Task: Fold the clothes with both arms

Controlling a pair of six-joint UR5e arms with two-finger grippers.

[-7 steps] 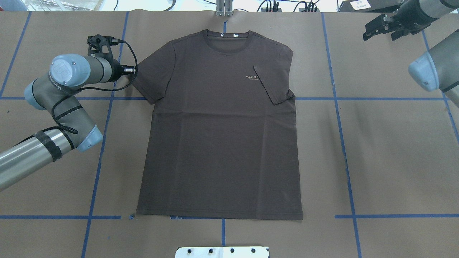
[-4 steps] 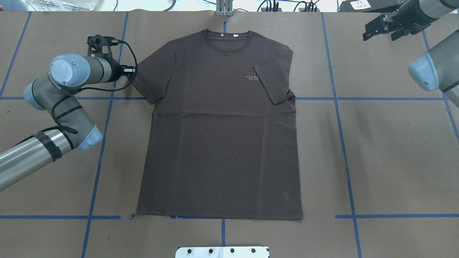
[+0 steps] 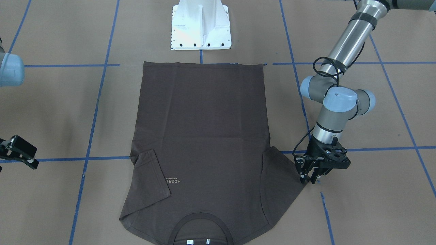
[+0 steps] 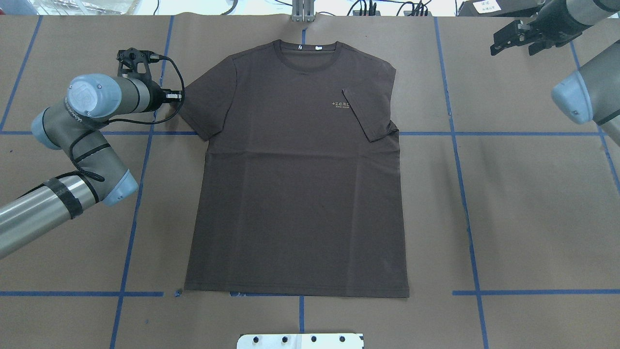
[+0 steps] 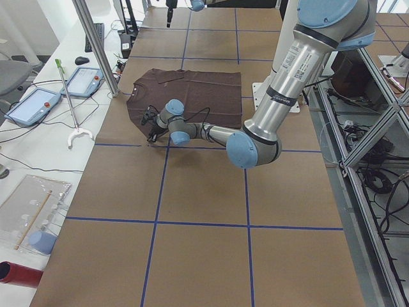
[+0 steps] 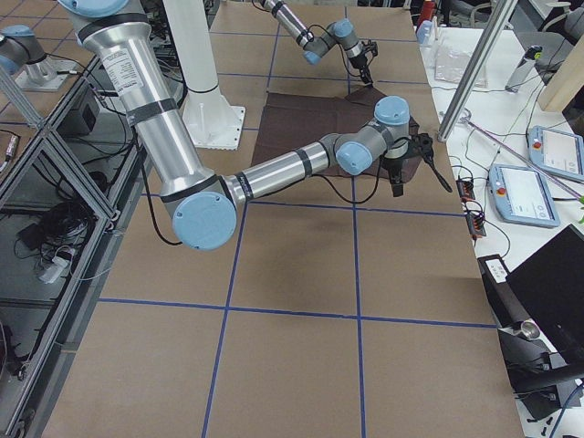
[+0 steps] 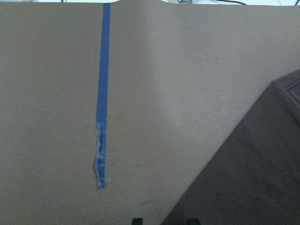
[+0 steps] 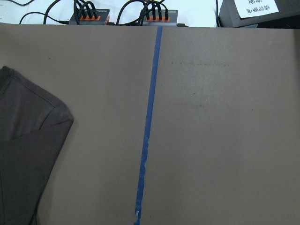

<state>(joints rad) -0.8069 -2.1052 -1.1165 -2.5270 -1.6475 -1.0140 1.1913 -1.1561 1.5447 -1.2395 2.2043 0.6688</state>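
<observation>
Lengthwise from pedestal [image 4: 300, 341], T-shirt [image 4: 300, 194], collar [image 4: 310, 62] farthest, seemingly flat.

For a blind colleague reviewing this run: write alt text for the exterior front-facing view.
A dark brown T-shirt lies flat on the taped brown table, collar nearest the camera, one sleeve folded in over its chest. The open left gripper hangs at the tip of the other, spread sleeve; the right gripper sits at the view's left edge, apart from the shirt.
</observation>
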